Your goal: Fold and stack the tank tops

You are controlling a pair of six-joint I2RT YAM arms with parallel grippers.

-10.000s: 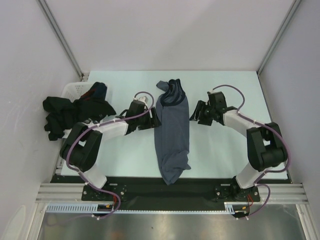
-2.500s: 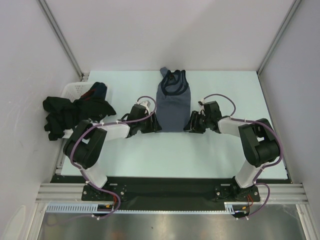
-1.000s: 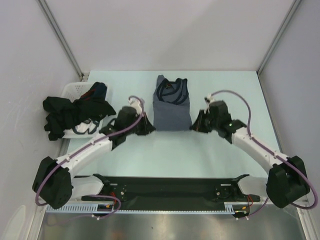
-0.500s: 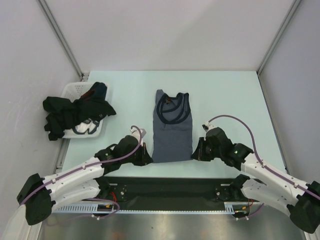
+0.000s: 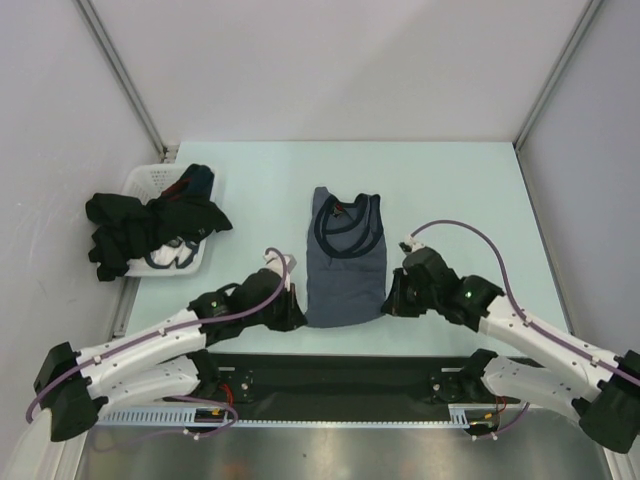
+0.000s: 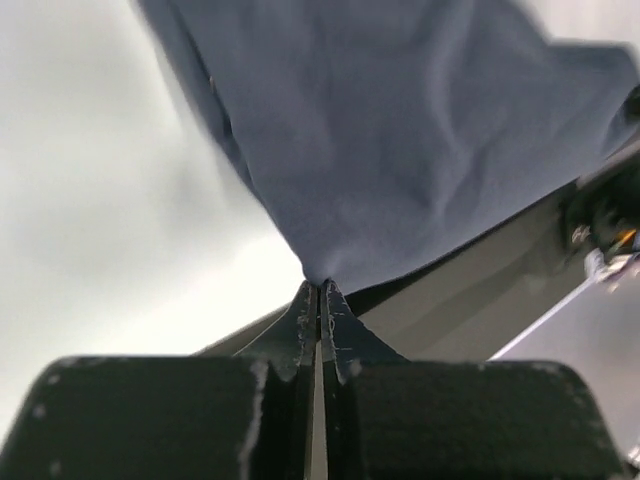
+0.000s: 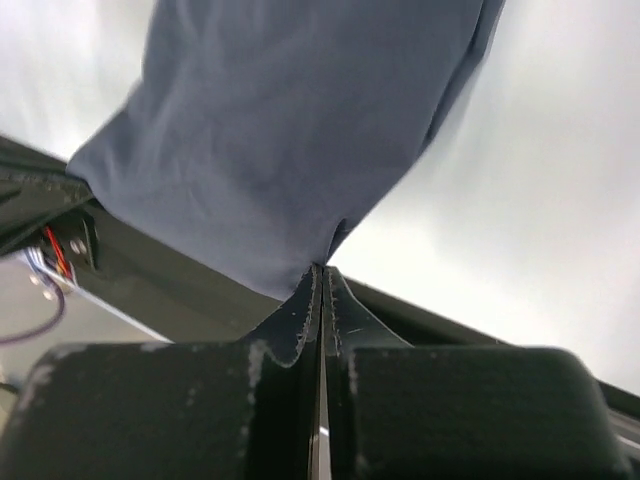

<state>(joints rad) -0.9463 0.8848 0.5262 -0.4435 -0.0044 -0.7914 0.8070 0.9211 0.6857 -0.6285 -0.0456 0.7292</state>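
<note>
Your left pincer and right pincer are each pinching a near corner of the slate blue-grey tank top. With one on each side, the near edge is stretched square between them. The top is at the middle of the bench, its near end lifted, neckline away from you. The black tank top is heaped over the basket at far left, awaiting its turn.
</note>
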